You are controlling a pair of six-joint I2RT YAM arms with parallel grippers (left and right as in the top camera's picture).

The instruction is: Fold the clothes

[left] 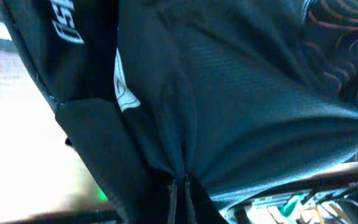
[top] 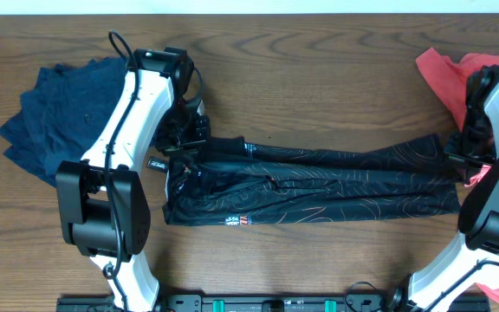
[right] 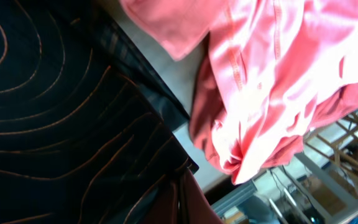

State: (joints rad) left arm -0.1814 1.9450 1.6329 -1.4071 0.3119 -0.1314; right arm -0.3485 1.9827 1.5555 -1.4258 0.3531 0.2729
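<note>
The black jersey [top: 319, 184] with thin orange lines lies stretched in a long band across the middle of the table. My left gripper [top: 183, 149] is shut on its left end; the left wrist view shows black cloth [left: 229, 93] pinched between the fingers [left: 182, 193]. My right gripper [top: 459, 156] is shut on its right end; the right wrist view shows the orange-lined cloth [right: 55, 106] pinched in the jaws [right: 178, 193]. A navy-blue garment [top: 63, 108] lies at the far left. Coral-pink shirts [top: 457, 74] lie at the far right, also in the right wrist view [right: 272, 68].
The wooden table [top: 319, 78] runs the full width. The arm bases stand at the front edge, left [top: 102, 217] and right [top: 492, 217]. A black rail [top: 258, 303] lies along the front edge.
</note>
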